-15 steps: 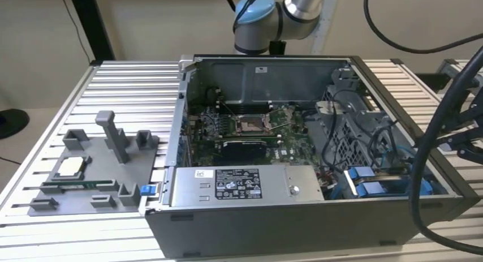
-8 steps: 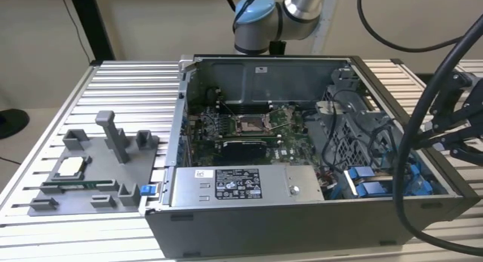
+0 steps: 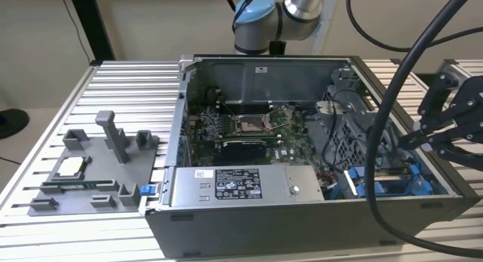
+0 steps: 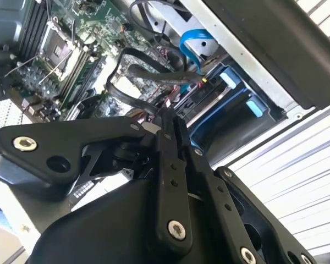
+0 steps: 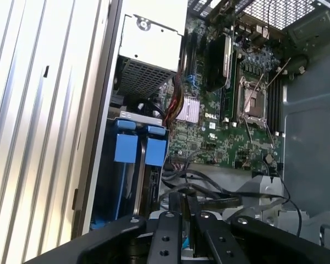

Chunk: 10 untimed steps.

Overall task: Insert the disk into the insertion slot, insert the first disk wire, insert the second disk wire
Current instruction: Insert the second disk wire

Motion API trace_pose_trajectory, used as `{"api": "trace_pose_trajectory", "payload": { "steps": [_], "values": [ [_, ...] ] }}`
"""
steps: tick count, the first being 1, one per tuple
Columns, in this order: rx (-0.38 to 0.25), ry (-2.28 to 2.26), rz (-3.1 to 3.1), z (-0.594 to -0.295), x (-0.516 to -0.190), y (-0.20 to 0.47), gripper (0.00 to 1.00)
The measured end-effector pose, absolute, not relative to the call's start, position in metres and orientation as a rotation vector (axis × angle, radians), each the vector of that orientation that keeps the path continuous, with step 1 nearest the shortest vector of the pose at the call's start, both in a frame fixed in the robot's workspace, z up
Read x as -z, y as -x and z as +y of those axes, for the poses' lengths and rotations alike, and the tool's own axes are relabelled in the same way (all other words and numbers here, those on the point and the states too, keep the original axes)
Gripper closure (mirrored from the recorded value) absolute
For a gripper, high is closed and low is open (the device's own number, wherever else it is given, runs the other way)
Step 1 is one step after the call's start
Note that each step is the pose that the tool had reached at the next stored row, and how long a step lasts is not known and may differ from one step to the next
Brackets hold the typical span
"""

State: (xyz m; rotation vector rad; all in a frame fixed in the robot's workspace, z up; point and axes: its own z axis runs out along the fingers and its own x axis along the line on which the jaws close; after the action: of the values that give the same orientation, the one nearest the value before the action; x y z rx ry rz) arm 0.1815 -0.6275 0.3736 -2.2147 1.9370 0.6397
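Blue-framed silver disk [image 5: 136, 151] already sits in the grey sheet-metal insertion slot [image 3: 392, 185], exterior view's right. The black claw [image 4: 168, 118], fingers closed together, works among black cables [image 4: 137, 71]: wiring step.

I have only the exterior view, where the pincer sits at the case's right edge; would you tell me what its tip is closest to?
Observer: In the second wrist view the pincer points at a bundle of black cables.
Operator: Thank you. Is anything in the bay?
Observer: In the first wrist view two blue carrier tabs stand side by side inside the insertion slot.
Operator: Any other wire nearby?
Observer: In the second wrist view a blue flat cable loops beside the blue frame.
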Motion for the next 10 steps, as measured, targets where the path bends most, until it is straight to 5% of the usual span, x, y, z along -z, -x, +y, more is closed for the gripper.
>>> {"api": "trace_pose_trajectory", "payload": {
  "steps": [10],
  "values": [
    [-0.598,2.24,1.969,-0.626,-0.373,-0.168,1.0]
  ]
}}
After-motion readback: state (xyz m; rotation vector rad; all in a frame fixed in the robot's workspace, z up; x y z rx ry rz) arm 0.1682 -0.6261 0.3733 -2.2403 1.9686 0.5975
